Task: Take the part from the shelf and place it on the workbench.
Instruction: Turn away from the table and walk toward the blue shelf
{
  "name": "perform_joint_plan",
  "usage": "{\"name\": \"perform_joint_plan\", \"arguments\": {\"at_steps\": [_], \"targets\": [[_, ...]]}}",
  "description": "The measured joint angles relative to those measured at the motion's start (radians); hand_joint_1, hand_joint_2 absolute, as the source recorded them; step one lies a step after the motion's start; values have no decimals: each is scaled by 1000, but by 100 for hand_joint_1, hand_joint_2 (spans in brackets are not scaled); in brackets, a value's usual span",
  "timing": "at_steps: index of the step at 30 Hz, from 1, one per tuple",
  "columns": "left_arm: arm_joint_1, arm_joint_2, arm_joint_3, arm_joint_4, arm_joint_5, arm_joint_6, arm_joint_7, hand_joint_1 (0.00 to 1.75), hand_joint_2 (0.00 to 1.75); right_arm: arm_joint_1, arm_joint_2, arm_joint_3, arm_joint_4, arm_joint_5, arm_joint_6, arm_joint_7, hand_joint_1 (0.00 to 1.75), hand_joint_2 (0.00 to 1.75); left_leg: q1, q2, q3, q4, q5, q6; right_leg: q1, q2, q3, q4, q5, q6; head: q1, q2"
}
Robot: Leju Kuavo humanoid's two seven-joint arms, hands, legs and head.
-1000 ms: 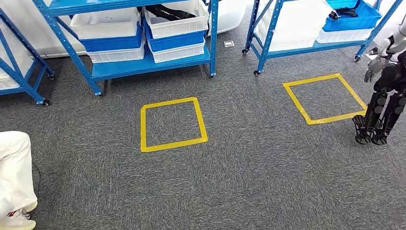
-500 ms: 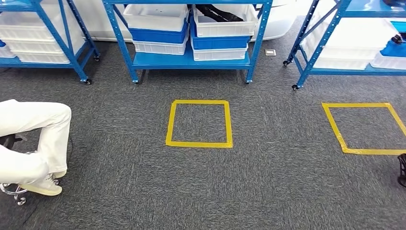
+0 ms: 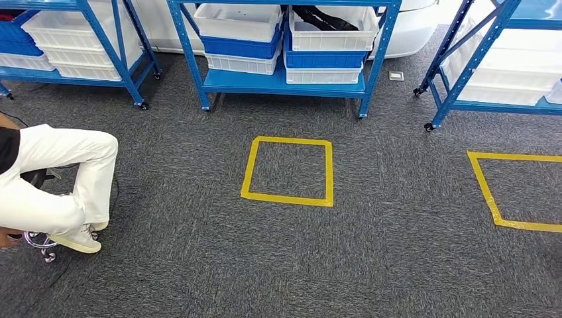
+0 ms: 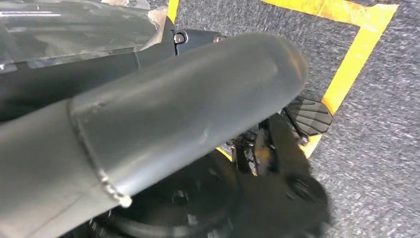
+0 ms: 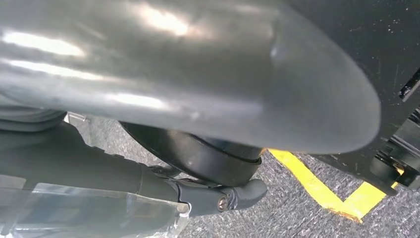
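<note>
Left hand: the left hand (image 4: 188, 114) is seen close up in the left wrist view as a thick grey thumb over grey carpet and yellow tape; whether it is clenched or released cannot be told, and nothing is seen to be grasped.
Right hand: the right hand (image 5: 198, 64) is seen the same way in the right wrist view, above a corner of yellow tape; its state cannot be told either.
Floor: a grey carpet floor (image 3: 371, 265) is seen across the head view.
Shelves: three blue wheeled racks are lined up at the far side, a middle shelf (image 3: 278, 83), a left shelf (image 3: 40, 75) and a right shelf (image 3: 504, 106).
Person: a seated person (image 3: 46, 185) in white trousers and a pale shoe is seen at the left edge, on a chair with castors.
Bins: two stacks are set side by side on the middle shelf, each a white bin over a blue bin over a white bin; the upper white bin (image 3: 331, 36) of the right-hand stack is loaded.
Tape marks: a yellow tape square (image 3: 286, 198) is laid on the floor before the middle shelf; a second tape square (image 3: 490, 195) is cut off by the right edge.
Part: the dark part (image 3: 325, 16) is lying in that upper white bin, on the middle shelf.
Floor plate: a small pale floor plate (image 3: 396, 75) is set in the carpet between the middle and right shelves.
</note>
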Motion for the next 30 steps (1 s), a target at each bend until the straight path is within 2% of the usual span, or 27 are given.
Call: {"name": "perform_joint_plan", "arguments": {"at_steps": [1, 3, 5, 11, 24, 30], "targets": [[-2, 1, 0, -1, 1, 0, -1, 0, 0, 0, 0, 0, 0, 1, 0, 1, 0, 0, -4, 3, 18, -36, 7, 4, 1, -1, -1, 0, -1, 1, 0, 0], [-5, 1, 0, -2, 2, 1, -2, 0, 0, 0, -1, -1, 0, 3, -1, 2, 0, 0, -8, 4, 26, -56, 9, -2, 8, -3, -7, 1, -5, 1, 0, 0], [-6, 0, 0, -2, 2, 2, -4, 0, 0, 0, -4, -2, 0, 4, -1, 2, 0, 0, -11, 2, 28, -58, 10, -9, 9, -4, -10, 0, -8, 0, 1, 0], [-6, -3, 0, -3, 2, 6, -8, 0, 0, 1, -8, -3, 0, 5, -2, 2, 0, 0, -16, 1, 28, -58, 7, 1, 6, -5, -6, -11, -4, 6, 1, 0], [-7, -13, 11, -3, 14, 10, -8, 0, 0, 1, -9, -3, 0, 28, -1, 2, 0, 0, -16, 1, 29, -56, 5, 4, 4, -5, -4, -14, -2, 9, 1, 0], [-7, -15, 17, -4, 20, 21, -8, 0, 0, 1, -5, -2, 0, 35, -1, 2, 0, 0, -17, 1, 29, -54, 2, 11, -3, -5, 0, -15, -3, 15, 0, 0]]}}
